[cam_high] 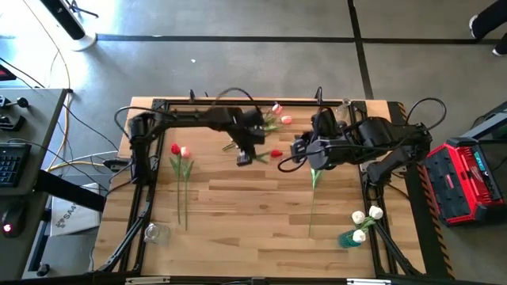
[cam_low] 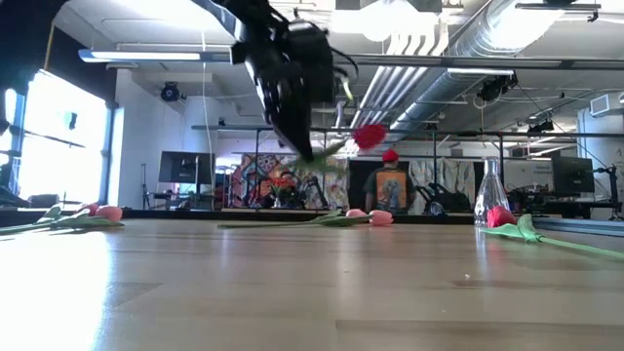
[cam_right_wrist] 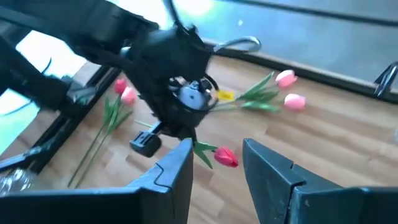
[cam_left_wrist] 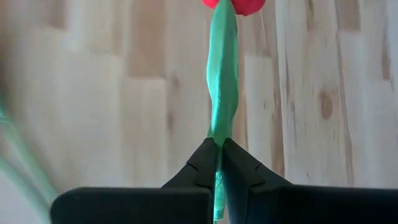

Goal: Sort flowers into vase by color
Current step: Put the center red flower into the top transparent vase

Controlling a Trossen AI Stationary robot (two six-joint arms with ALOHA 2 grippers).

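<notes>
Left gripper (cam_left_wrist: 219, 163) is pinched on the green stem of a red tulip (cam_high: 276, 153), held above the wooden table (cam_high: 238, 214) near its far-centre, while the right gripper (cam_right_wrist: 216, 163), fingers spread, hangs just beside that flower.

An overhead camera looks straight down on the whole wooden table (cam_high: 238, 206) and both arms. A second camera sits at tabletop level, facing across the boards into the room behind. The left wrist camera looks closely past its own fingers (cam_left_wrist: 202, 165) at a red tulip (cam_left_wrist: 222, 93). The right wrist camera faces the left arm, showing that same tulip from farther off.
</notes>
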